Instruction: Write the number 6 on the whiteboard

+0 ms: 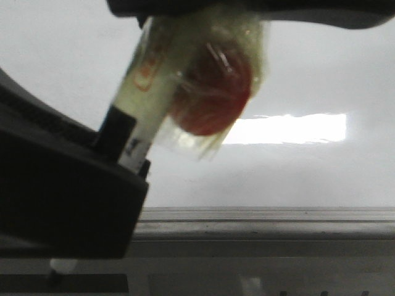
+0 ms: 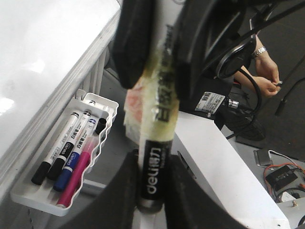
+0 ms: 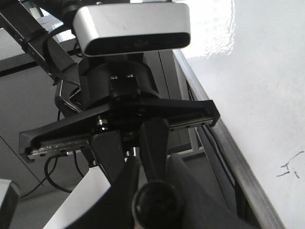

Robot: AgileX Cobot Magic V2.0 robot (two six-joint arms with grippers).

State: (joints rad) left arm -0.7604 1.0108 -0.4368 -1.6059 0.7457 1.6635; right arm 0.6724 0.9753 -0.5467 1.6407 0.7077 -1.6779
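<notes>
Clearly the left gripper is clenched on a black marker wrapped in yellowish tape, its fingers pressing both sides. The right gripper grasps a dark round marker end. Beside them stands the whiteboard with bright glare; only a thin faint scribble shows on it. A tray under its rim holds spare markers.

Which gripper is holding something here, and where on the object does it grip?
The left gripper is shut on a black marker, clamping its lower barrel; yellowish tape wraps the barrel above. What the right gripper holds cannot be told: a dark round object sits between its fingers.
</notes>
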